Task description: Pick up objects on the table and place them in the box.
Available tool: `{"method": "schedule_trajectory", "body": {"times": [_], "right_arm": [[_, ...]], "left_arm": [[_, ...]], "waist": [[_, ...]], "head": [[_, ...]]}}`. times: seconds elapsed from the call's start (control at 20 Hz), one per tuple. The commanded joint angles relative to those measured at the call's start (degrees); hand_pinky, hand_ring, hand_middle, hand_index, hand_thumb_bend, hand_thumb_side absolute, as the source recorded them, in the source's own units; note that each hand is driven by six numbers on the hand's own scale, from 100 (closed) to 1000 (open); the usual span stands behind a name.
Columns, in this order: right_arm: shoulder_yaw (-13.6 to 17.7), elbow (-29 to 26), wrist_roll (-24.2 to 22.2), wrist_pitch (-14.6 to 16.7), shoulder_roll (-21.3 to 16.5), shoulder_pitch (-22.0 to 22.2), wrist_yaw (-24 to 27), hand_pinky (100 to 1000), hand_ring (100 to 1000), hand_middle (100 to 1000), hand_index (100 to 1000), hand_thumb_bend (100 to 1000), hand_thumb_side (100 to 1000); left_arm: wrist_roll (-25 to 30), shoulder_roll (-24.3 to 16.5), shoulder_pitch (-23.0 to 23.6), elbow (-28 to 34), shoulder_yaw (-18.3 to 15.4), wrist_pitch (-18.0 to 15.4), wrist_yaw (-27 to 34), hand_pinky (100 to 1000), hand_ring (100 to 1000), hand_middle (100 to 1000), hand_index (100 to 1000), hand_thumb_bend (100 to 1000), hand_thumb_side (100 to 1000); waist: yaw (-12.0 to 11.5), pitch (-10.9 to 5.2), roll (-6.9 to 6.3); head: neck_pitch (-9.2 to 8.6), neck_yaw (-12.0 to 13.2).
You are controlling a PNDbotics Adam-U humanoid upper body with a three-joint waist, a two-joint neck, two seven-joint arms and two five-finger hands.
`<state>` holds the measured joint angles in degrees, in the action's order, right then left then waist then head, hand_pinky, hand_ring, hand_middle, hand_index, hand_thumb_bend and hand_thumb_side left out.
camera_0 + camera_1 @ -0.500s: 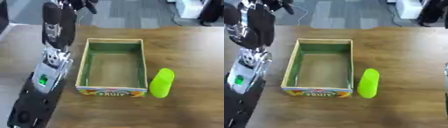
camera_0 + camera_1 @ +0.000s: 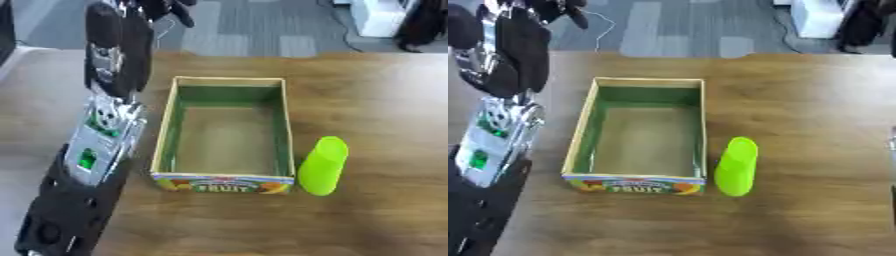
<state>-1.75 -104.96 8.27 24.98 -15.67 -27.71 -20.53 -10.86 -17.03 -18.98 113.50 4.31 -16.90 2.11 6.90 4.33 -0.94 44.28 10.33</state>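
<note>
An open cardboard box [image 2: 166,135] with green inner walls and a "FRUIT" label on its front stands in the middle of the wooden table, with nothing inside. A lime-green cup [image 2: 322,166] stands just right of the box's front corner. My left arm rises along the box's left side. Its hand [image 2: 162,10] is up at the picture's top edge, beyond the table's far edge, with its dark fingers loosely spread and nothing in them. A thin grey sliver at the right edge of the right eye view may be my right hand [image 2: 892,142].
The table's far edge [image 2: 332,54] runs across the top, with grey floor tiles beyond it. A white unit [image 2: 385,17] stands on the floor at the top right. Bare wood lies right of the cup and in front of the box.
</note>
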Motion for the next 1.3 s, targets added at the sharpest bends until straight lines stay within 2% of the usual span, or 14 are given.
{"method": "schedule_trajectory", "body": {"times": [0.05, 0.35, 0.4, 0.55, 0.75, 0.85, 0.9, 1.05, 1.3], "right_arm": [[0.2, -0.4, 0.0, -0.1, -0.5, -0.4, -0.3, 106, 497, 638, 833, 112, 1000], [-1.0, 2.4, -1.3, -1.6, -1.1, 1.4, 0.4, 100, 470, 619, 849, 229, 1000], [-1.5, 3.5, -1.9, -2.0, -1.3, 2.1, 0.8, 100, 456, 609, 858, 294, 1000], [-2.2, 6.3, -3.2, -2.6, -1.4, 3.4, 1.5, 100, 441, 599, 871, 381, 1000], [-3.2, 12.2, -5.8, -4.8, -1.0, 4.9, 1.9, 100, 428, 607, 939, 546, 907], [-3.4, 14.8, -7.0, -5.2, -0.7, 5.4, 1.5, 100, 426, 607, 942, 568, 891], [-3.4, 15.7, -7.3, -5.2, -0.5, 5.5, 1.4, 100, 423, 606, 943, 616, 855], [-3.6, 17.6, -8.1, -4.9, 0.0, 5.9, 0.7, 100, 423, 608, 943, 622, 866], [-4.2, 20.3, -10.1, -5.3, -0.3, 6.4, 0.4, 100, 427, 620, 950, 668, 827]], "left_arm": [[-0.3, -0.5, -0.5, 1.1, -0.2, 0.0, 0.0, 389, 557, 631, 744, 626, 950], [-0.6, -0.3, -0.8, 1.1, -0.4, -0.2, -0.2, 389, 557, 631, 744, 626, 949], [-0.6, -0.3, -0.8, 1.1, -0.4, -0.3, -0.2, 389, 557, 631, 744, 626, 950], [-0.7, -0.3, -0.8, 1.1, -0.5, -0.3, -0.3, 388, 557, 631, 744, 626, 950], [-0.8, -0.1, -0.7, 1.1, -0.5, -0.1, -0.4, 387, 557, 631, 743, 626, 951], [-0.9, -0.1, -0.7, 1.1, -0.5, -0.1, -0.5, 387, 557, 631, 743, 626, 951], [-0.9, 0.0, -0.7, 1.1, -0.5, 0.0, -0.5, 387, 557, 631, 743, 625, 952], [-1.0, 0.0, -0.7, 1.1, -0.5, 0.0, -0.6, 387, 557, 631, 743, 625, 952], [-1.0, 0.1, -0.7, 1.1, -0.4, 0.0, -0.6, 387, 557, 631, 743, 625, 952]], "waist": [[0.1, -0.56, 0.0], [0.7, 0.03, 0.14], [0.8, 0.17, 0.18], [0.9, 0.39, 0.15], [1.0, 0.68, 0.0], [1.0, 0.85, -0.05], [1.0, 0.93, -0.05], [1.1, 1.07, -0.04], [0.9, 1.13, 0.1]], "head": [[-0.16, 0.6], [-0.16, 0.9], [-0.16, 1.0], [-0.16, 1.1], [-0.16, 1.0], [-0.16, 1.0], [-0.16, 1.1], [-0.16, 1.1], [-0.16, 1.2]]}}
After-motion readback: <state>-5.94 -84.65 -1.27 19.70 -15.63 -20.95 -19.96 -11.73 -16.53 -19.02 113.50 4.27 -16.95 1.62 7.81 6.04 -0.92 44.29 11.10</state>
